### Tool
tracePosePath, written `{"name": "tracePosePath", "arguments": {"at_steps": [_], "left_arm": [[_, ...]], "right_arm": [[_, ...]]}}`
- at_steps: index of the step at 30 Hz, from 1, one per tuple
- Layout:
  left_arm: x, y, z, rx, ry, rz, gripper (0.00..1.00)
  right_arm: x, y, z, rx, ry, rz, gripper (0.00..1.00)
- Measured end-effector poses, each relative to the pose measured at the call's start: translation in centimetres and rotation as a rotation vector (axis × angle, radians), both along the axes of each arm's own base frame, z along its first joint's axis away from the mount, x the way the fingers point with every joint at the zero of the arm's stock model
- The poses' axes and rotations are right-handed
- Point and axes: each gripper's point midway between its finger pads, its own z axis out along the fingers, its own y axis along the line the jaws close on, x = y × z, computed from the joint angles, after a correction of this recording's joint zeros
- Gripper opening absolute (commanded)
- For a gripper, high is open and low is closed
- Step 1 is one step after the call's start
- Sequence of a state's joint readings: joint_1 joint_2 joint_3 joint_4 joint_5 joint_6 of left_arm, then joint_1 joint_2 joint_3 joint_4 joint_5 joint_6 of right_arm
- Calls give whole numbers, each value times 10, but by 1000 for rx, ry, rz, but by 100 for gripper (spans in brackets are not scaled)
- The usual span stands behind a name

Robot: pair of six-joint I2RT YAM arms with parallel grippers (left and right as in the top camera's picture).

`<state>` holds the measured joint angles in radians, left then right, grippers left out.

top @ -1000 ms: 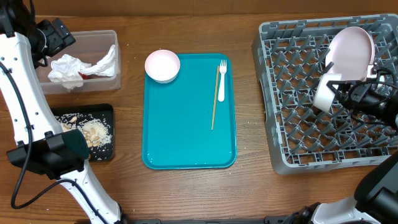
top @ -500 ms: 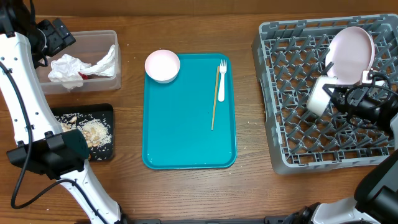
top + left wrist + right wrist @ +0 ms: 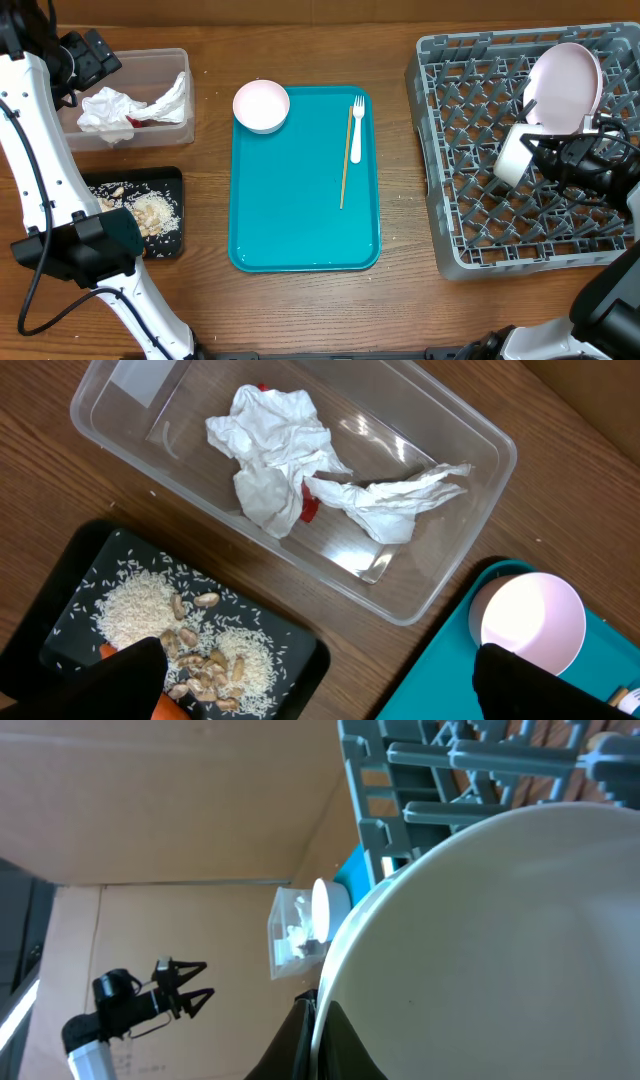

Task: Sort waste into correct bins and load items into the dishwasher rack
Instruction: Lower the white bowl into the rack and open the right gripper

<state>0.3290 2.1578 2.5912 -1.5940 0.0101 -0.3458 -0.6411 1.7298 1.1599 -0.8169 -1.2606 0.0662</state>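
The right end effector [image 3: 535, 152] is clenched on the cup [image 3: 513, 158] rim, over the rack [image 3: 470, 235] beside the plate [image 3: 566, 85]. The left end effector [image 3: 92, 52] hangs released above the tub [image 3: 150, 133]. Waste looks sorted; the bowl [image 3: 261, 105], fork [image 3: 357, 128] and stick [image 3: 345, 165] await loading. Only the left wrist view shows the carrot [image 3: 104, 652] and red wrapper [image 3: 308, 508].

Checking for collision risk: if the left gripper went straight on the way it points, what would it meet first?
Probably the crumpled tissue in the clear tub; the left gripper is open. Depth is unclear.
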Motion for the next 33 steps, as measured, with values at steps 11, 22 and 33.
{"name": "tracePosePath", "arguments": {"at_steps": [11,22,33], "left_arm": [[0,0,0,0,0,0,100],[0,0,0,0,0,0,100],[0,0,0,0,0,0,100]], "right_arm": [[-4,-21,1,-166,222,-72,14],[-43,-96,-7,-561,679,-353,15],[-65,-109,-16,-629,823,-425,15]]}}
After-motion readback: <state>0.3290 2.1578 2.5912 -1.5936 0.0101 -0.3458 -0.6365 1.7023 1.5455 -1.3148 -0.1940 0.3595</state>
